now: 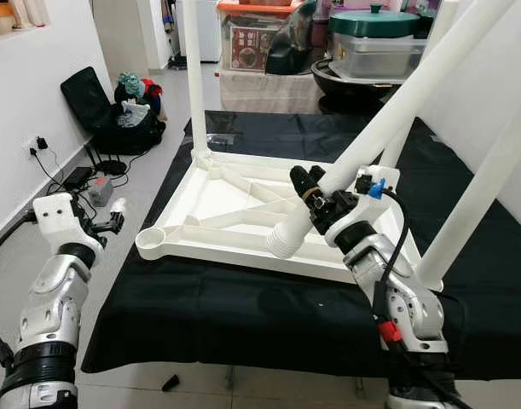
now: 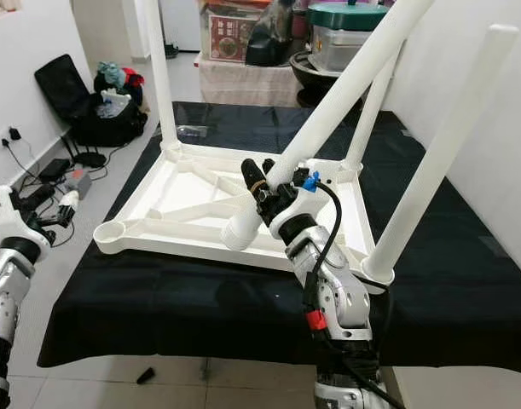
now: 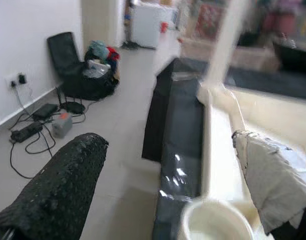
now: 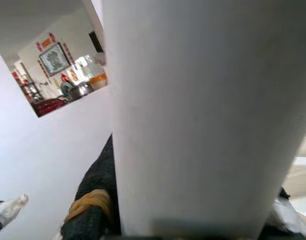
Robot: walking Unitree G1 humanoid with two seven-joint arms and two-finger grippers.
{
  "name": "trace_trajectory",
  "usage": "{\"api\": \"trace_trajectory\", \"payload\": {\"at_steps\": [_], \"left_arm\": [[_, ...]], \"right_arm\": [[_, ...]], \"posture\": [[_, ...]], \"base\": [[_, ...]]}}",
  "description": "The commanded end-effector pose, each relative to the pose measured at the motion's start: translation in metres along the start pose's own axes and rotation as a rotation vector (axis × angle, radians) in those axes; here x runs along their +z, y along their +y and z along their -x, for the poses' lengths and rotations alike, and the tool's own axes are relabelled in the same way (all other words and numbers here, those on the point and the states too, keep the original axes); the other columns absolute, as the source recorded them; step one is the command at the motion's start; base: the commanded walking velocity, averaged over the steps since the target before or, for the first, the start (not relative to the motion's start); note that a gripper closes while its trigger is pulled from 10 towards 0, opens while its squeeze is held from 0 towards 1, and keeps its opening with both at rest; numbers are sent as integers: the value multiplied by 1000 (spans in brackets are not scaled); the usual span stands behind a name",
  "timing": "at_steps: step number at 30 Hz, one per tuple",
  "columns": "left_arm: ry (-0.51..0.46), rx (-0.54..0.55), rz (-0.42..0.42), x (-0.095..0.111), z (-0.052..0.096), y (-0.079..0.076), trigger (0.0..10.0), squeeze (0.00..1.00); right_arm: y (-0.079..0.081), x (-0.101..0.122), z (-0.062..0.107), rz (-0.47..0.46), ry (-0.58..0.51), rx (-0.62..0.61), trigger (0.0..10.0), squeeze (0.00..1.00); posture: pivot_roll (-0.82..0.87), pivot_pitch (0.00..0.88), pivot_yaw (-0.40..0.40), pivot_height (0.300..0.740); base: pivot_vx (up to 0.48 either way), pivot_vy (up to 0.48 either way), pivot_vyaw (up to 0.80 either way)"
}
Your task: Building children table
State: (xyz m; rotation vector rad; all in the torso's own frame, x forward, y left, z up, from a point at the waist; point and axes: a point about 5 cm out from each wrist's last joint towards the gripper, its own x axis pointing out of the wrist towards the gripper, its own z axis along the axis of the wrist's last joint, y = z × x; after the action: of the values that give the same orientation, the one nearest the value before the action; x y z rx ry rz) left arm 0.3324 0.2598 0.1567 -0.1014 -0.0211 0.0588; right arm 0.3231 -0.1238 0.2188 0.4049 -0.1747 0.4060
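The white table top [image 1: 243, 213] lies upside down on the black cloth [image 1: 243, 315] over the surface. Three legs look done: one stands at the far left corner [image 1: 194, 77], one at the far right corner [image 2: 373, 111] & one at the near right corner [image 2: 439, 153], all pointing up. One corner is left, the near left one, where the round socket [image 1: 151, 241] has no leg in it. The right pincer [image 1: 315, 200] is clamped on the 4th leg [image 1: 388, 119], held slanted over the middle of the table top, w/ its ribbed end [image 1: 282, 241] low and not in the socket yet. The left pincer [image 1: 115, 217] waits just left of that corner, fingers apart, holding nothing. So it looks about 3/4 done. The last leg needs to go into the socket.
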Motion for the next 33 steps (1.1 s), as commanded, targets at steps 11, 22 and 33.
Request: {"api": "trace_trajectory", "payload": {"at_steps": [11,22,33], "left_arm": [[101,-20,-128,-23,2,-4,10000,0],[111,-11,-185,-28,1,-6,10000,0],[131,150,-203,-31,9,20,10000,0]], "right_arm": [[-31,9,-2,254,-134,-368,0,0],[-4,-7,-17,207,-129,-316,0,0],[71,-33,-43,126,-102,48,0,0]], "posture": [[88,0,-72,740],[91,0,-77,740],[125,0,-102,740]], "base": [[0,0,0],[0,0,0],[0,0,0]]}}
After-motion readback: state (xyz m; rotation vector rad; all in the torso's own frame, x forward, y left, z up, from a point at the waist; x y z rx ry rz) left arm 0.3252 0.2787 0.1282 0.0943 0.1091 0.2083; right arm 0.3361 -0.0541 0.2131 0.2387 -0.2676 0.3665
